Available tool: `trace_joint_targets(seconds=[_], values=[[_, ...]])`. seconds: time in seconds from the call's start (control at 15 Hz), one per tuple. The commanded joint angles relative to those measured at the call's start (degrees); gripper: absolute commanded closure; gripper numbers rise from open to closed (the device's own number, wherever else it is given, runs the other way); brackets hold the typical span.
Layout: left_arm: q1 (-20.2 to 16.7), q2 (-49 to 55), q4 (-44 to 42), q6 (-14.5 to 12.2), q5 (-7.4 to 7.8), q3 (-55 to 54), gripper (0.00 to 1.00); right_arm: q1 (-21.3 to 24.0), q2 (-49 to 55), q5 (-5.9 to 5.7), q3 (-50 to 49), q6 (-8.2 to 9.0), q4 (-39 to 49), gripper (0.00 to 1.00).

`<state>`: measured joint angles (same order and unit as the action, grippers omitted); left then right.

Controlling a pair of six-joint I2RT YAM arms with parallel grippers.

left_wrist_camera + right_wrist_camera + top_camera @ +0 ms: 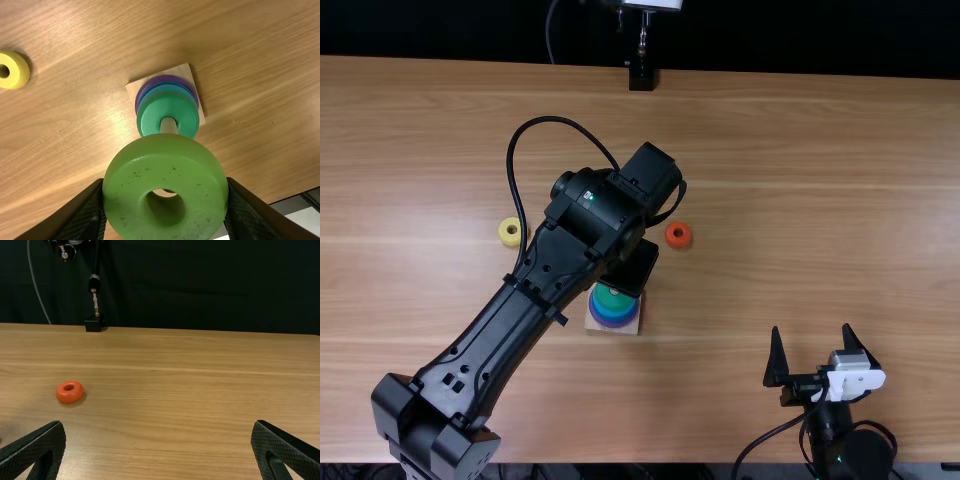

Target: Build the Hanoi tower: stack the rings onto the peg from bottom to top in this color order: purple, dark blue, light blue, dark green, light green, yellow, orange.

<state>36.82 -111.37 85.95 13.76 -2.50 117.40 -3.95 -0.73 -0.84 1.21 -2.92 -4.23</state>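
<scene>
Right gripper (811, 330): three o'clock from the peg (168, 126), cross-hatched fingers (42, 442) spread apart.
Base (185, 71): flat wooden square.
Rings around the peg: smooth purple (167, 78), dark blue (167, 83), light blue (167, 88), dark green (170, 102).
Left gripper (632, 268): we see it clamping the thick, flecked light green ring (125, 185), near the peg.
Orange ring (678, 235): rounded, one o'clock.
Yellow ring (510, 232): rounded, ten o'clock.

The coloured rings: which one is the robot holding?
The light green ring, clamped in the left gripper. The yellow ring and orange ring lie on the table, and the other rings are stacked on the peg.
</scene>
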Motion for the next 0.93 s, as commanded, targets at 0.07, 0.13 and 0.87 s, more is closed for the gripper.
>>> trace_joint_targets(seconds=[0.07, 0.13, 0.87], values=[[0.6, -1.0, 0.1, 0.4, 0.29, -0.4, 0.37, 0.8, 0.7, 0.21, -0.7, 0.07, -1.0, 0.00], [0.6, -1.0, 0.1, 0.4, 0.39, -0.4, 0.32, 0.8, 0.7, 0.21, -0.7, 0.18, -1.0, 0.00], [0.4, -1.0, -2.7, 0.4, 0.39, 2.1, 0.00, 0.8, 0.7, 0.21, -0.7, 0.07, -0.9, 0.00]])
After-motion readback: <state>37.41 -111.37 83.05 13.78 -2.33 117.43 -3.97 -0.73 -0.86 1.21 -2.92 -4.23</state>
